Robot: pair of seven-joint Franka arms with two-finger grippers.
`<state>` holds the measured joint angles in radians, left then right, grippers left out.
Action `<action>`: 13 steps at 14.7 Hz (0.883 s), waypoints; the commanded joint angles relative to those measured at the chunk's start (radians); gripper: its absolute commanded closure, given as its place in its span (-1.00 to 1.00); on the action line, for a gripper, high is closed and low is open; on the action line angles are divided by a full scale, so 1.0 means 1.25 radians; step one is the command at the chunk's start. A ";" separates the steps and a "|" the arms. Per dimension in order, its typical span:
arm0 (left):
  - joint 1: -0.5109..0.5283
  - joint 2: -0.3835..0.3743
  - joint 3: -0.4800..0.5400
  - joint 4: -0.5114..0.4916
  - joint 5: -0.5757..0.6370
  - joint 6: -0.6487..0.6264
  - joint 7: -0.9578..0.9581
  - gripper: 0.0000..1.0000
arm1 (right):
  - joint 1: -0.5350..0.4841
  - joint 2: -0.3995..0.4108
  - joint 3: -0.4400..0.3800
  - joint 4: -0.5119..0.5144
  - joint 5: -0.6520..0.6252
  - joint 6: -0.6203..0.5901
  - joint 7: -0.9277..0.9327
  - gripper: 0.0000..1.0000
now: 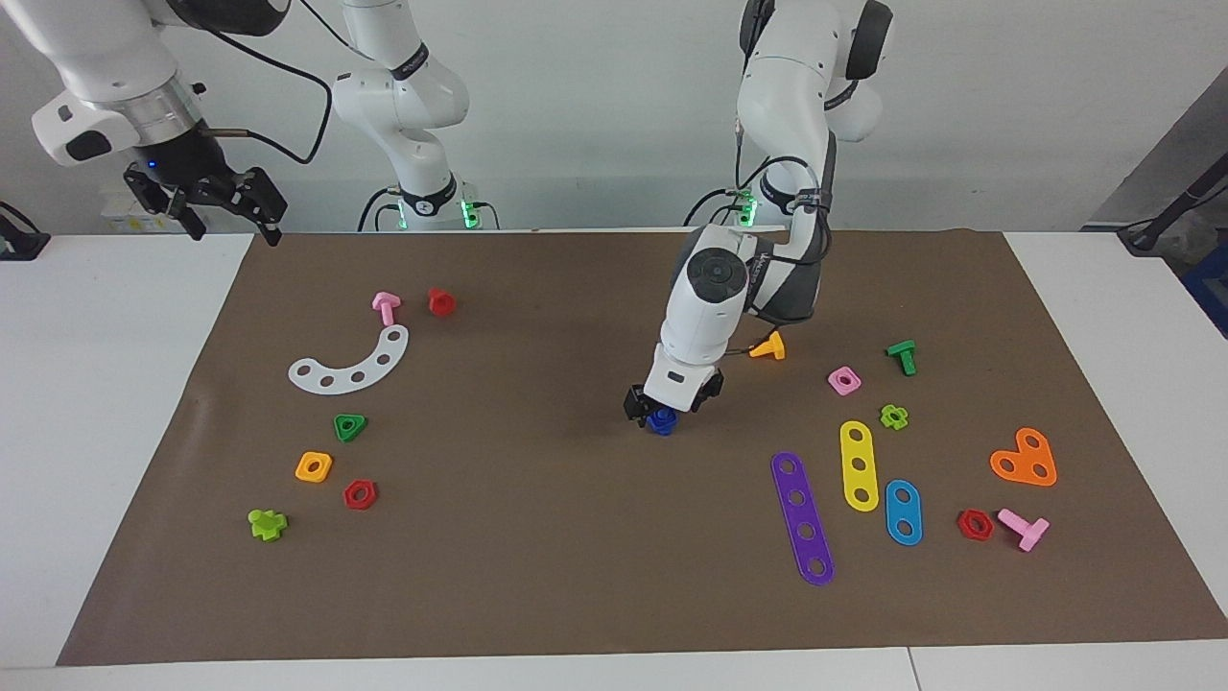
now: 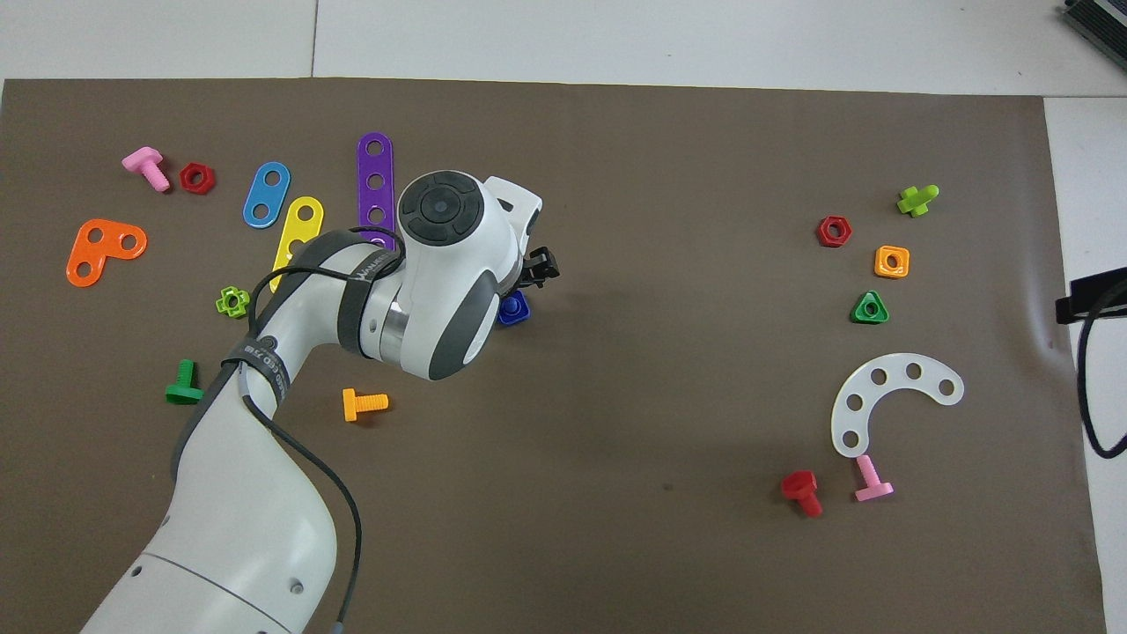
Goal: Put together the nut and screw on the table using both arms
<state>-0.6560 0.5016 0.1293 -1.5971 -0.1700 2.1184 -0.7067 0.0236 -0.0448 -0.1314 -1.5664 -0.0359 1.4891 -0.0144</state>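
Nut (image 1: 661,421) under left gripper (image 1: 664,411)

Left arm lowered mid-table; right arm raised and waiting.
Left pincer (image 1: 664,411) points straight down at table level, wrist bent over it, arm entering the overhead view from 7 o'clock. Right pincer (image 1: 225,206) hangs high, fingers spread.

Two arms (image 1: 710,307) (image 1: 96,67); five holed plates (image 1: 351,365) (image 1: 802,518) (image 1: 859,465) (image 1: 903,512) (image 1: 1025,459); six loose bolts (image 1: 386,307) (image 1: 440,301) (image 1: 267,524) (image 1: 767,346) (image 1: 902,356) (image 1: 1025,528); six loose nuts (image 1: 350,426) (image 1: 314,466) (image 1: 360,494) (image 1: 844,380) (image 1: 893,416) (image 1: 975,524); one dark-blue piece (image 1: 661,420)
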 commanded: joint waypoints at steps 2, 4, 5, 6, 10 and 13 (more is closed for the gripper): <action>0.090 0.001 0.001 0.125 -0.006 -0.157 0.030 -1.00 | 0.032 -0.021 0.002 -0.026 0.004 0.015 -0.011 -1.00; 0.139 -0.037 0.001 0.122 -0.010 -0.172 0.099 -1.00 | 0.040 -0.023 0.002 -0.037 0.004 0.015 -0.008 -1.00; 0.163 -0.053 0.002 0.118 -0.011 -0.188 0.146 -1.00 | 0.039 -0.032 0.001 -0.046 0.004 0.015 -0.007 -1.00; 0.203 -0.067 0.003 0.117 -0.011 -0.221 0.211 -1.00 | 0.038 -0.034 0.000 -0.051 0.004 0.015 -0.003 -1.00; 0.332 -0.127 0.006 0.056 -0.004 -0.285 0.507 -1.00 | 0.038 -0.050 0.000 -0.077 0.004 0.004 0.023 -1.00; 0.409 -0.181 0.006 -0.001 0.036 -0.285 0.631 -1.00 | 0.038 -0.055 -0.003 -0.086 0.004 0.015 0.025 -1.00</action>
<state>-0.1865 0.3559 0.1463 -1.5074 -0.1634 1.7634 -0.0033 0.0732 -0.0769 -0.1342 -1.6330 -0.0335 1.4895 -0.0034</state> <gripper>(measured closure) 0.000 0.000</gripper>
